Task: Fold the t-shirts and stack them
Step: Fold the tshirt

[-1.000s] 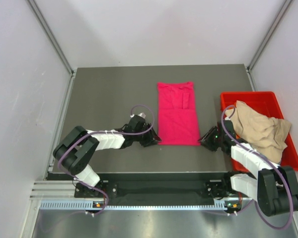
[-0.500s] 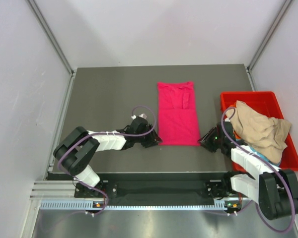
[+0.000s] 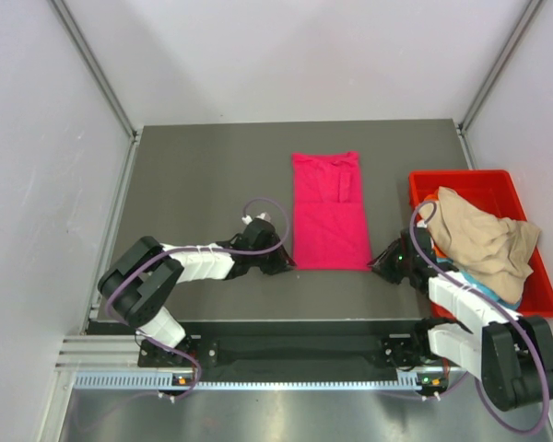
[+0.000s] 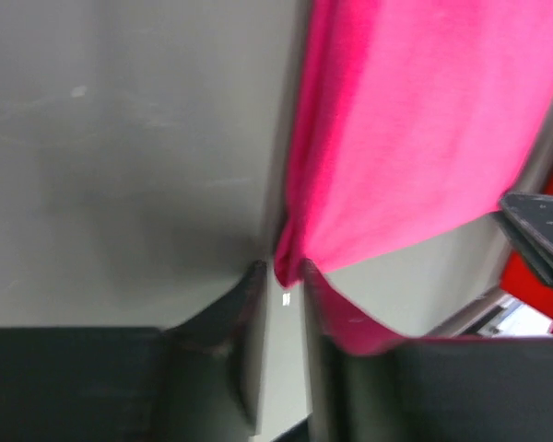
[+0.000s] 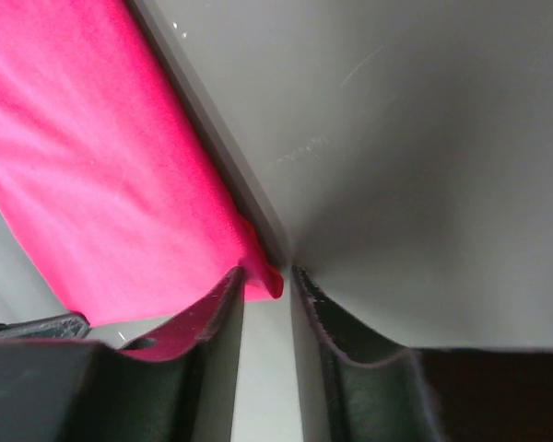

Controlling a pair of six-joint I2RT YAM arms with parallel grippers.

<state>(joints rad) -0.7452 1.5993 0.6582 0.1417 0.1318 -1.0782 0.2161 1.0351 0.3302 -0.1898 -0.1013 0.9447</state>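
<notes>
You nudged in; pink shirt [image 3: 330,214] corners sat at tips of left jaws and right jaws. Clamped? Couldn't tell. Fold likely next.

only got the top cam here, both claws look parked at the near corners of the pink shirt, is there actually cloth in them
Observer: On the left wrist view, yes. The left claw has the near corner of the pink t-shirt bunched up right between its tips, with the jaws almost closed.
Operator: and the right one
Observer: The right wrist view shows much the same. The right claw has the shirt's other near corner curled up between its tips, with only a narrow slit left between the jaws. I can't tell from here how firm either pinch is.
</notes>
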